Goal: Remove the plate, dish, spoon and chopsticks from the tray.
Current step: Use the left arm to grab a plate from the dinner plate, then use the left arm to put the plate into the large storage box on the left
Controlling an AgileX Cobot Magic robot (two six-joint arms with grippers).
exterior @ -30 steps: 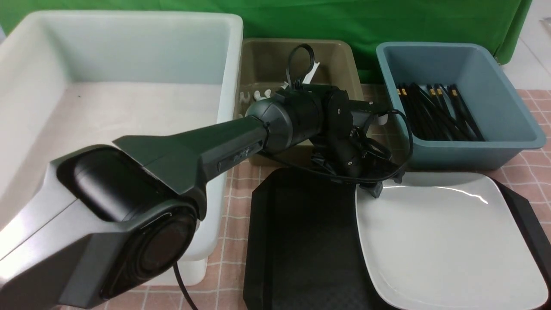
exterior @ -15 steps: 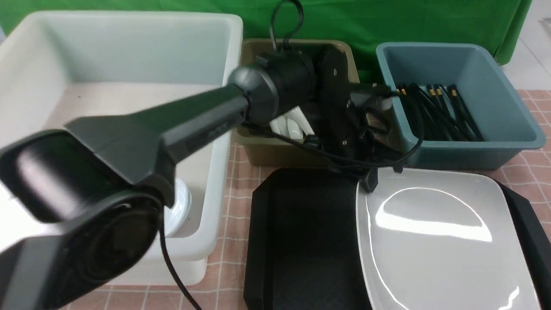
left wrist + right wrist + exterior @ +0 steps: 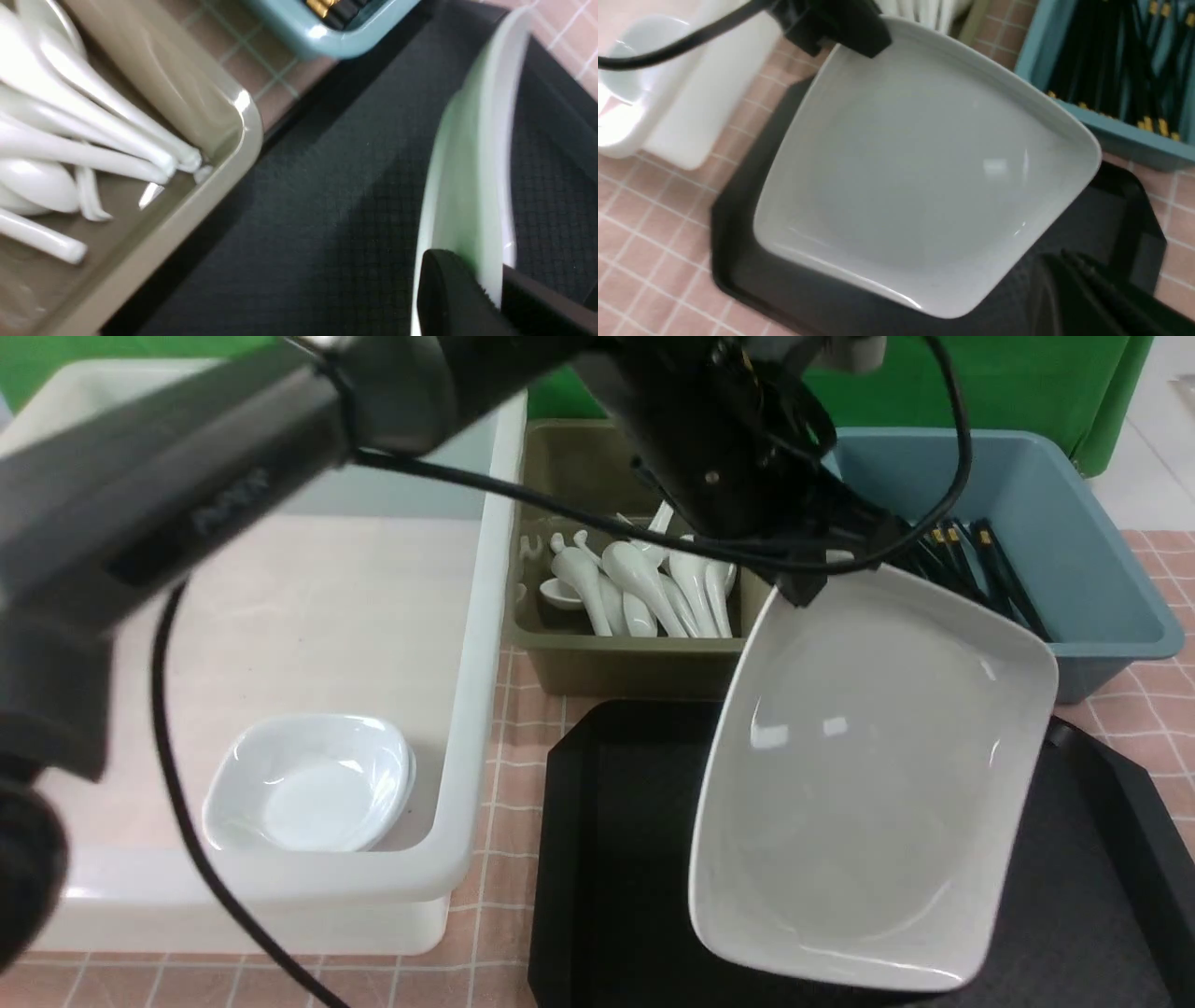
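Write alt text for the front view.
The left gripper pinches a corner of the white plate, holding it tilted over the black tray. Behind are a tan bin of spoons and a blue bin of chopsticks; a white tub holds small dishes.

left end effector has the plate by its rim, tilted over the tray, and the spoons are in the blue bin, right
Not quite: the spoons lie in the tan bin; the blue bin holds chopsticks, as the front view shows. The rest stands: the left end effector grips the plate by its rim, tilted over the tray.
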